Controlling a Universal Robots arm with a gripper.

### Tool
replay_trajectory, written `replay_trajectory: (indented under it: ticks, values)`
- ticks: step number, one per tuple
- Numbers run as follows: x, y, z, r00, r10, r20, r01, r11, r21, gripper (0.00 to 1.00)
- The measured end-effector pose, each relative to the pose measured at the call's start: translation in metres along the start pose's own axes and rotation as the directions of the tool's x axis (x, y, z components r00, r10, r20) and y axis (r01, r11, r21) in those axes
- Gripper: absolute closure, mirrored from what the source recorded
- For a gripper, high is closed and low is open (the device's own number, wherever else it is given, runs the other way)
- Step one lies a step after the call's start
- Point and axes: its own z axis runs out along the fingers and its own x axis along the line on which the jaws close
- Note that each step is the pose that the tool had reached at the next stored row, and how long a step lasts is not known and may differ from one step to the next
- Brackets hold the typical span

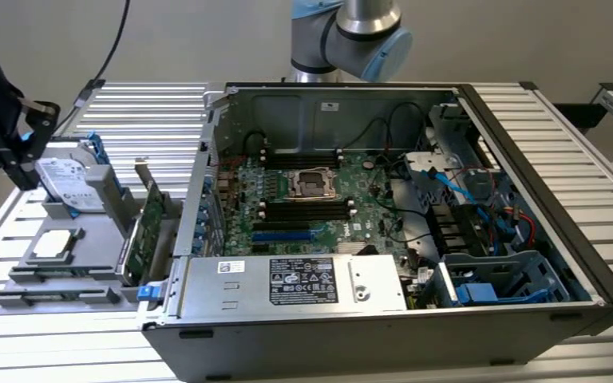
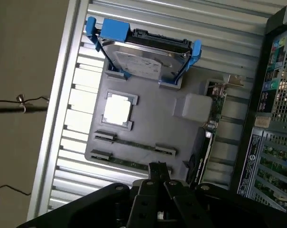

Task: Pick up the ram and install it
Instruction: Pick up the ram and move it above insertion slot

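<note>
Down on the gray tray (image 2: 152, 121), I see the ram (image 2: 126, 162) lying in its slot, clear of my closed, empty claw (image 2: 157, 170).

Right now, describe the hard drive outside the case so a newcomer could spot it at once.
On the exterior view's left of the open computer case sits a grey tray. The hard drive stands propped at its far end. It alone is a silver box with blue rails, unlike the flat square chip and the green card on edge.

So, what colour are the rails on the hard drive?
Blue. The rails clipped to the hard drive show best in the wrist view.
</note>
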Motion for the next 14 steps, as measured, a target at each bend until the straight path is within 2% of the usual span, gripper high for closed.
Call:
replay_trajectory:
  ticks: [3, 6, 14]
  values:
    - [0.0000, -0.0001, 0.0013, 0.9984, -0.056, -0.0037, 0.056, 0.9985, 0.0008, 0.89]
    - [0.0000, -0.0002, 0.0026, 0.9939, -0.110, -0.0065, 0.110, 0.9940, 0.0016, 0.89]
    - [0.0022, 0.0003, 0.0037, 0.9729, -0.231, -0.0124, 0.231, 0.9730, 0.0033, 0.89]
